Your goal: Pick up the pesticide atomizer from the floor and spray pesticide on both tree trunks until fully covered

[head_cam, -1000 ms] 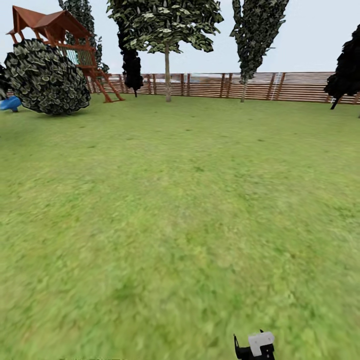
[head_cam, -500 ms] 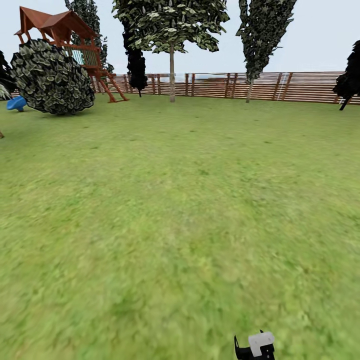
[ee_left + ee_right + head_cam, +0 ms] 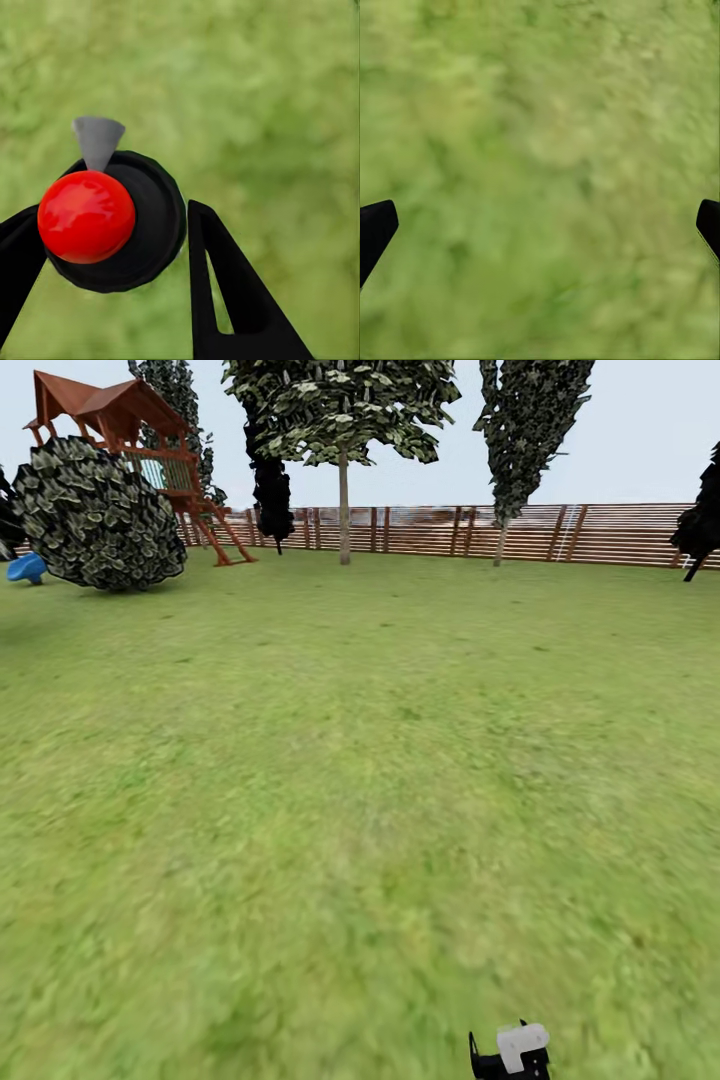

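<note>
My right gripper (image 3: 510,1050), dark with a pale grey part, shows at the bottom edge of the head view. In the left wrist view the pesticide atomizer is a round black body (image 3: 154,217) with a red ball and a grey cone on it. My left gripper (image 3: 112,217) is shut on it, one black finger against each side. My right gripper (image 3: 546,214) is open over bare grass, holding nothing. Two trees stand far off by the fence, one with a pale trunk (image 3: 343,510) and a narrower one (image 3: 498,545) to its right. The grass floor (image 3: 360,780) stretches between me and them.
A brown slat fence (image 3: 600,535) closes the far side of the lawn. A round dark bush (image 3: 100,515) and a red-brown wooden playhouse (image 3: 120,420) stand at the far left, with a blue object (image 3: 25,568) beside them. Black-leaved trees (image 3: 270,485) stand near the fence.
The whole head view has shifted slightly, so the camera moved: trees and fence sit a little right and lower than one second ago. My right gripper keeps its place in the picture.
</note>
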Robot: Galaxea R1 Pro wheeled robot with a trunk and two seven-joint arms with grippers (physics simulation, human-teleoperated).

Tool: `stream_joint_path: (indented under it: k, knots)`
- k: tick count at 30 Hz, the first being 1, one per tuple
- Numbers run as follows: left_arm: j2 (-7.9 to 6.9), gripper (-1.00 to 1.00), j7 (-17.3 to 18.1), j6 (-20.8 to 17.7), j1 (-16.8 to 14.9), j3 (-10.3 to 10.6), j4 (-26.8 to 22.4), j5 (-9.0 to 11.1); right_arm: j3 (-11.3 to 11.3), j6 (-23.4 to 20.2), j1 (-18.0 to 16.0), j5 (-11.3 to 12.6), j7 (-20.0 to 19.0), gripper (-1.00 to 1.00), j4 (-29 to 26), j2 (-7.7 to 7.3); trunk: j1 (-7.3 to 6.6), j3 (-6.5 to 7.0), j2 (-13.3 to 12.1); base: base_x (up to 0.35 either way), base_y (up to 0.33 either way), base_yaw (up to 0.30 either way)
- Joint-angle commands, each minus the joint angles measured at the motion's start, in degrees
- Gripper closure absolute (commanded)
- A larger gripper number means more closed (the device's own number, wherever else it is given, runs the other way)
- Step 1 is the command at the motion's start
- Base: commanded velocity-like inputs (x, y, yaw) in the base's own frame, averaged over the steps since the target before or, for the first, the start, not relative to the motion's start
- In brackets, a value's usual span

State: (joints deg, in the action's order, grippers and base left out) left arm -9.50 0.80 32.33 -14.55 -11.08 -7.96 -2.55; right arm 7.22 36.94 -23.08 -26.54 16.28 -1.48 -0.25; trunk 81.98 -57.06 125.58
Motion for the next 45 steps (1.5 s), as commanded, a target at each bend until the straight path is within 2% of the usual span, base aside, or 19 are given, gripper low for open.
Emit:
stream_joint_path:
  k: [1,25,39,45]
  knots:
    - [0.01,1.00,0.1,0.2,0.0,-0.3,0.1,-0.3,0.4,0.2,0.0,-0.6,0.2,-1.00,0.1,0.01,0.03,-0.05,0.0,0.340,0.000,0.000]
    - [0.17,1.00,0.1,0.3,0.0,-0.3,0.0,-0.4,0.4,0.2,0.0,-0.6,0.2,-1.00,0.1,0.01,0.03,-0.05,0.0,0.340,0.000,0.000]
    - [2.49,1.00,0.1,0.3,0.0,0.0,-0.1,-0.8,0.4,0.2,0.0,-0.6,0.2,-1.00,0.1,0.02,0.03,-0.05,0.0,0.340,0.000,0.000]
    - [2.64,1.00,0.0,0.3,0.0,0.0,0.0,-0.9,0.4,0.2,0.0,-0.6,0.2,-1.00,0.1,0.03,0.03,-0.05,0.0,0.340,0.000,0.000]
